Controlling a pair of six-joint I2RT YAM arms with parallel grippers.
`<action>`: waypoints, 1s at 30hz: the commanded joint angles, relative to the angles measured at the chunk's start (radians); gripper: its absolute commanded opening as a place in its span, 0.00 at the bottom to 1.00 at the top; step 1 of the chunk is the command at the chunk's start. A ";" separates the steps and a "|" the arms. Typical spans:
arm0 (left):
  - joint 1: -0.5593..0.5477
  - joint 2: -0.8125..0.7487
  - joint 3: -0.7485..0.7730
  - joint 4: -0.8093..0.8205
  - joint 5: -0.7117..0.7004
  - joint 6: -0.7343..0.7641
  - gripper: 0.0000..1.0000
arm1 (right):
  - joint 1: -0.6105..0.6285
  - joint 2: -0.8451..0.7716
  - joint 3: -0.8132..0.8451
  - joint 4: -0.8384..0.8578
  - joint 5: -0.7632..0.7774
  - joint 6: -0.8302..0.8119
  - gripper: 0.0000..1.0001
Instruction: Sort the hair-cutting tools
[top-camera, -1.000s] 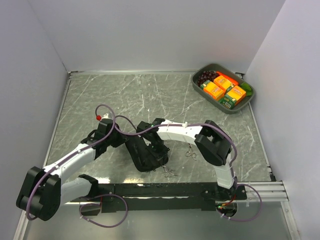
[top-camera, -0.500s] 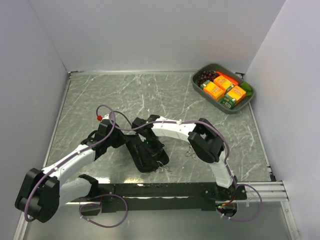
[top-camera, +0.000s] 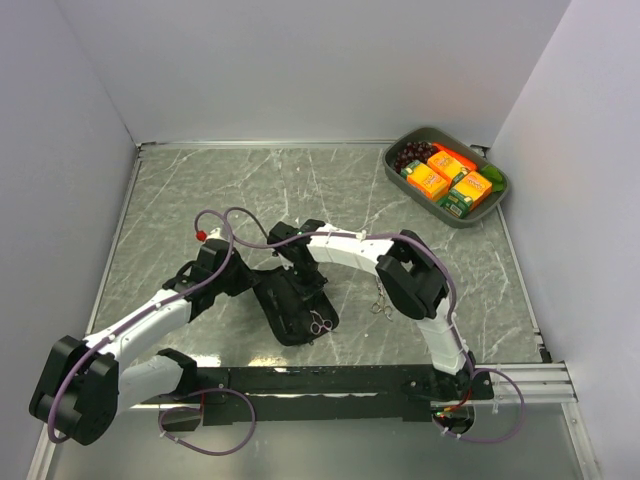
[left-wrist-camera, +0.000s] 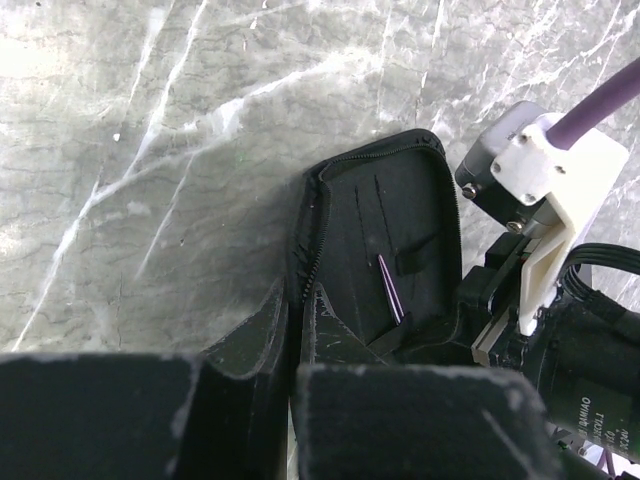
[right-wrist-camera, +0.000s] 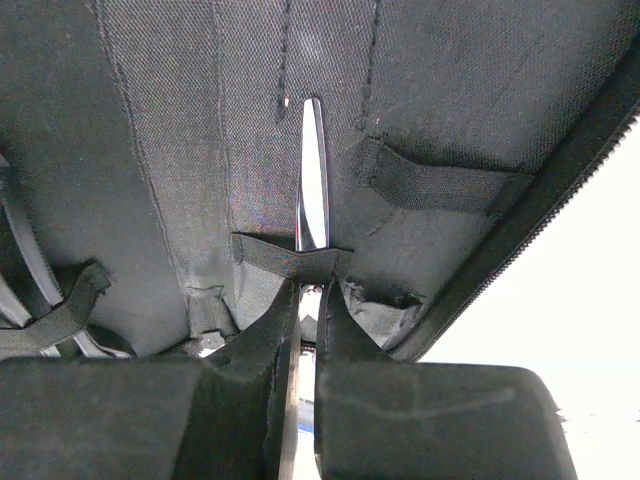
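While both arms bend inward over the open black zip case (top-camera: 285, 310), which lies on the bench (top-camera: 180, 200) near the middle of its near edge, each pincer works at it. Left pincer (left-wrist-camera: 295, 322): fingers together, clamped on the case's zipped rim at its left side; how far that flap is lifted off the marble I cannot tell. Right pincer (right-wrist-camera: 307, 300): fingers pressed together on a pair of silver scissors (right-wrist-camera: 312, 180), gripping low on the closed blades. The blades run under a narrow elastic strap (right-wrist-camera: 290, 260) sewn across the lining, tip pointing away from the fingers beside a stitched seam. A second strap (right-wrist-camera: 440, 185) sits just to the right. From above, ring handles (top-camera: 318, 325) glint at the case's near right corner; whether they belong to the held pair I cannot tell. Second scissors (top-camera: 380, 303): flat on bare marble just right of the case, not touching it, close by the right arm's elbow. Grey basket (top-camera: 392, 172): far right corner of the bench, well apart from the case, holding orange boxes and dark grapes.
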 joint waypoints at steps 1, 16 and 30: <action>-0.027 -0.003 0.008 0.019 0.087 0.013 0.01 | -0.037 -0.004 -0.028 0.299 0.158 0.000 0.00; -0.027 0.026 0.022 0.031 0.065 0.009 0.01 | -0.031 -0.214 0.000 0.224 0.191 0.064 0.50; -0.027 0.057 0.054 0.028 0.065 0.023 0.01 | -0.022 -0.514 -0.367 0.121 0.127 0.035 0.00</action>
